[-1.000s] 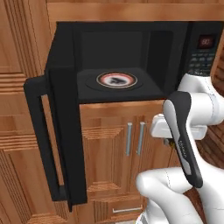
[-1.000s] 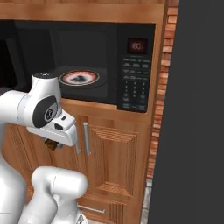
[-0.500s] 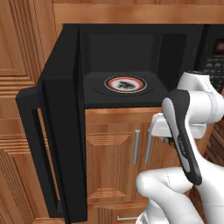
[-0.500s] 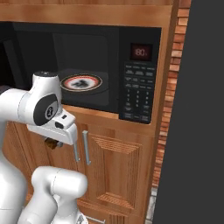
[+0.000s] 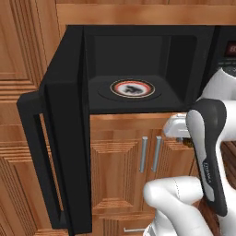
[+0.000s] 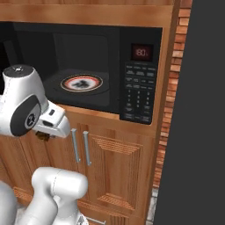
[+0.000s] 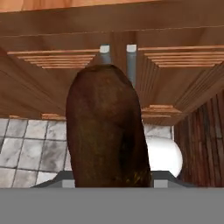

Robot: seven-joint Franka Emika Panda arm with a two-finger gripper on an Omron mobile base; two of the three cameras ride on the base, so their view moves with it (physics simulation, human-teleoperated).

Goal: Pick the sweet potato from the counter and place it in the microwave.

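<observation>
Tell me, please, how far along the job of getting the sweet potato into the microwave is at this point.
Done: the sweet potato is off the counter, and the microwave door stands open. In hand: the claw carries the sweet potato, which looms large in the hand view, in front of the wooden cabinet doors below the oven. Left: raise it to the opening, set it on the red-ringed turntable, and let go.

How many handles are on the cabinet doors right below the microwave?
2. The left handle and the right handle stand upright, side by side, where the two doors meet under the open microwave. The arm may hide others.
</observation>
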